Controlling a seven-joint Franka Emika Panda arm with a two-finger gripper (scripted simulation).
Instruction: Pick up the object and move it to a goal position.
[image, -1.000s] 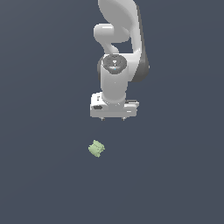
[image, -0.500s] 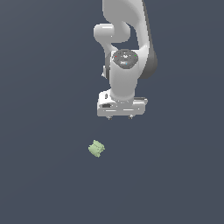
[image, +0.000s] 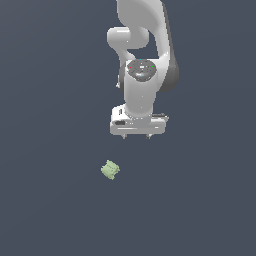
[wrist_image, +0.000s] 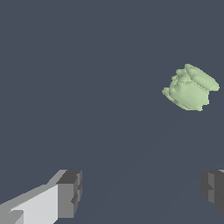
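One green object is lying on the table; one gripper, fingers spread apart, is hovering near it, not touching.

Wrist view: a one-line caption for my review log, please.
Open gripper with grey fingertips above a small pale-green lumpy block lying untouched on the dark floor.

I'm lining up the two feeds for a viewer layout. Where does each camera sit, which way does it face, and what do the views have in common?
Exterior view: off the arm, facing the white arm and its tool; its exact position can't be told. The pale-green object lies apart from the tool, toward the exterior view's left.
Wrist view: mounted on the wrist, looking past the tool at the floor; only the two spread fingertips show, with nothing between them.
Shared: the object, the tool and the dark floor.
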